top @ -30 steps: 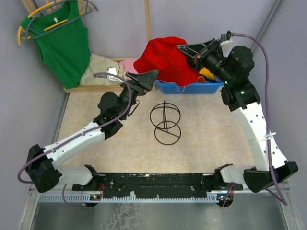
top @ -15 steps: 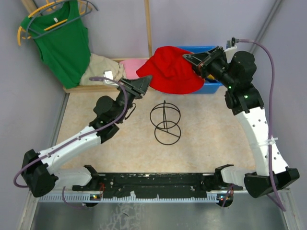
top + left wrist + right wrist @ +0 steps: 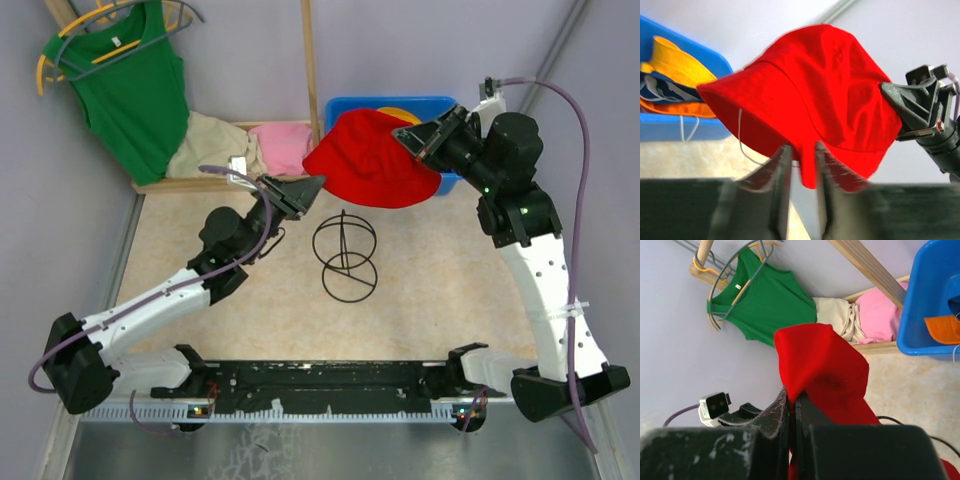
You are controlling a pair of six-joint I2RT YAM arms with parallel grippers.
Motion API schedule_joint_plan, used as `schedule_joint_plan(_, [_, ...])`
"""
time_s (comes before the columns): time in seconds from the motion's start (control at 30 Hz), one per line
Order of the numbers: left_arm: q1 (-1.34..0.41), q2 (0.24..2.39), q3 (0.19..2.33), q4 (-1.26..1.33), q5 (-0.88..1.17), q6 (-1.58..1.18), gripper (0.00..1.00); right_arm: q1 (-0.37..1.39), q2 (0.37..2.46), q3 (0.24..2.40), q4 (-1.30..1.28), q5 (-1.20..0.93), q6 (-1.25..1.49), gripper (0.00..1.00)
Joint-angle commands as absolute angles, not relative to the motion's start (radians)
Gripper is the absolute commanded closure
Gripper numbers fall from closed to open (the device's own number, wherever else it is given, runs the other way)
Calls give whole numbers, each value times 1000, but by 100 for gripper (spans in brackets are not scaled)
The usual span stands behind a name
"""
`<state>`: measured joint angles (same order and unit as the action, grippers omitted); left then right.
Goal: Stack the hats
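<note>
A red hat hangs in the air in front of the blue bin, stretched between both arms. My right gripper is shut on its right edge; the cloth rises from between its pressed jaws. My left gripper meets the hat's left brim. In the left wrist view a fold of the brim sits between the nearly closed fingers. Yellow, navy and orange hats lie piled in the bin.
A black wire stand stands mid-table, just below the hanging hat. At the back left are a green tank top on a hanger and folded beige and pink clothes on a wooden ledge. A wooden post rises behind.
The right arm carried the red hat forward, right and down. The left gripper moved slightly down to the brim and closed on it from wide open.
</note>
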<state>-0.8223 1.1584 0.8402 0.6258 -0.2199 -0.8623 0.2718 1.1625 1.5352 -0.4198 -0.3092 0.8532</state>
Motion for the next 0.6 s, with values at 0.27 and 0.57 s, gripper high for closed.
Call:
schedule_joint_plan(0.27, [-823,1204,883,639,-103,-822,57,270,1117,1527,-292,-357,944,100])
schedule_joint_plan(0.57, [-823,1199,855,664,-118,-822,87,270,1131,1539,-272,-394,992,100])
